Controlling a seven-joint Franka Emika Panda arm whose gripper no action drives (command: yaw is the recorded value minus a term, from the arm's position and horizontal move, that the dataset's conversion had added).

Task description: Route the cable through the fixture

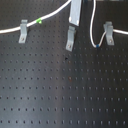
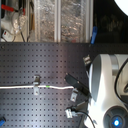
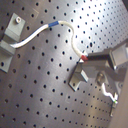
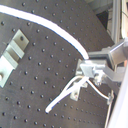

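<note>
**A:** White cable [image 1: 35, 23], where is it lying relative to the gripper [image 1: 74, 20]?

**B:** In the first exterior view it is passing through the left clip [image 1: 22, 31], with the green band [image 1: 39, 21] just past it, then climbing toward the gripper. It is coming down again on the far side, with the blue band [image 1: 97, 45] at the low point, and hooking into the right clip [image 1: 107, 34].

**A:** Is the gripper holding it?

**B:** It looks that way. In the first wrist view the jaws are standing narrow and pinching the cord beside the red band [image 3: 84, 58].

**A:** So what is the move hanging on?

**B:** I'd say the middle clip [image 1: 70, 39]. It is sitting empty on the board [image 1: 60, 90], almost straight under the gripper. The cable's run is going across the three clips, so the held span is probably needing to go down into that slot.
</note>
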